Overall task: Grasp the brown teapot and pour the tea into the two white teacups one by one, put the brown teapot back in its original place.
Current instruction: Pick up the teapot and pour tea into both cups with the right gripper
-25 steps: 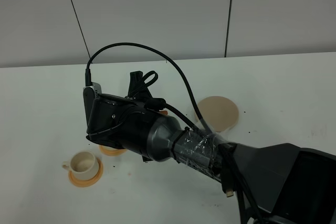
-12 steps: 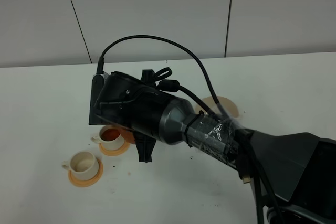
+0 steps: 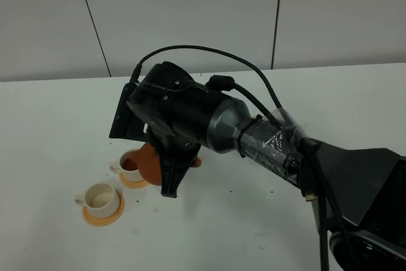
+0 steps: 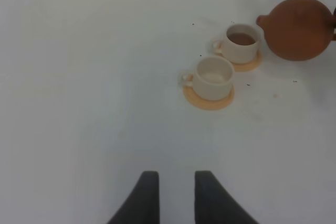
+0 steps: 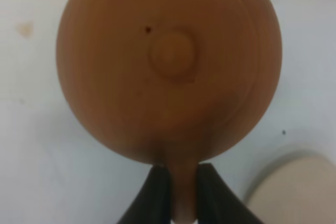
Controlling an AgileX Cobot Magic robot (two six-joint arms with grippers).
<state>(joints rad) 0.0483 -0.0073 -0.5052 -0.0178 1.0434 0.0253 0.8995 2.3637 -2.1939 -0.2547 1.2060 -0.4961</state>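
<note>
Over the last second the right arm has swung its wrist to the right and turned it, so the brown teapot (image 3: 147, 162), hidden behind the arm before, now shows at the left of the table (image 3: 51, 125). The filled teacup (image 3: 129, 168), covered a second ago, is also in view with dark tea in it.

The right gripper (image 5: 182, 195) is clenched on the teapot's handle, one black finger pressed to each side of it. Its wrist view looks straight at the round lid and knob, and the pot is tipped. The teapot hangs just to the right of the filled teacup, with its short spout pointing toward that cup's rim. Whether spout and cup touch cannot be told.

The empty teacup (image 3: 101, 198) stands nearer and further left, close to the filled one but apart from it. Each cup sits on its own orange saucer (image 4: 207, 100).

The beige coaster (image 5: 294, 192) shows only in the right wrist view, as an edge lying apart from the teapot.

The left gripper (image 4: 176, 198) is released, its two fingers apart with nothing between them, well apart from the cups.
</note>
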